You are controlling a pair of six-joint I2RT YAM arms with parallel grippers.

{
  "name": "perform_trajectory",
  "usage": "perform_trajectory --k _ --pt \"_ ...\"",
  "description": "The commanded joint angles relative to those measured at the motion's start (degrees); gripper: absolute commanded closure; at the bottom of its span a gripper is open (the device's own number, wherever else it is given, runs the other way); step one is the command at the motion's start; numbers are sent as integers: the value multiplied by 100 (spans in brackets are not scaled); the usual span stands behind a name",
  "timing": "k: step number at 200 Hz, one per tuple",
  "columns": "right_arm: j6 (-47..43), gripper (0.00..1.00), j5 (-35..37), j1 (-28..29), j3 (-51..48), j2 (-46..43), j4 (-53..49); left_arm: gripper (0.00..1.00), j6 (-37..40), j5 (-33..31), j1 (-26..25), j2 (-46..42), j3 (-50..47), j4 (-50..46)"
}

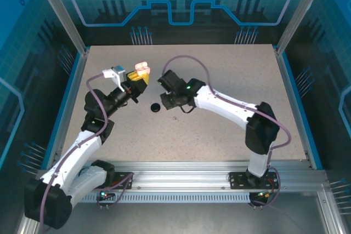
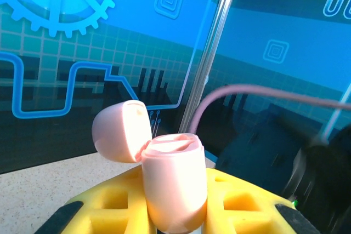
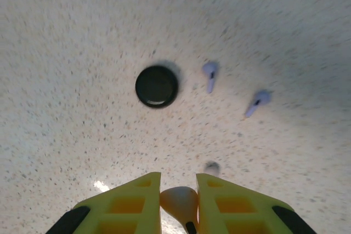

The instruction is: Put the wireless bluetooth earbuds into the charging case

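Tabletop [image 1: 219,130], speckled beige, sits within blue walls [image 1: 181,4]; left tool [image 1: 138,82] clamps pink case [image 2: 174,184], right tool [image 3: 178,182] pinches pink earbud [image 3: 176,204].

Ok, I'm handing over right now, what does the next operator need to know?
The left gripper is shut on the pink case, its lid open, raised off the table.
The right gripper is shut on a pale pink earbud.
The black round case and two lavender earbuds lie on the table.
Done: case open, one bud picked.
Left: seat it in the pink case, then the others. Whether that case holds a bud yet cannot be told.
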Motion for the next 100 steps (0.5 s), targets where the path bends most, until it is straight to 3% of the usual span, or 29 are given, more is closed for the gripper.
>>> perform_trajectory --k 1,59,100 --pt "-12 80 -54 -284 -95 -591 24 100 -24 95 -62 126 -245 1098" --pt "-40 80 -334 -927 25 -1807 59 100 694 -3 -664 745 -622 1997" --pt "35 80 -450 -979 164 -2325 213 100 1468 -301 -1236 1179 -628 2294"
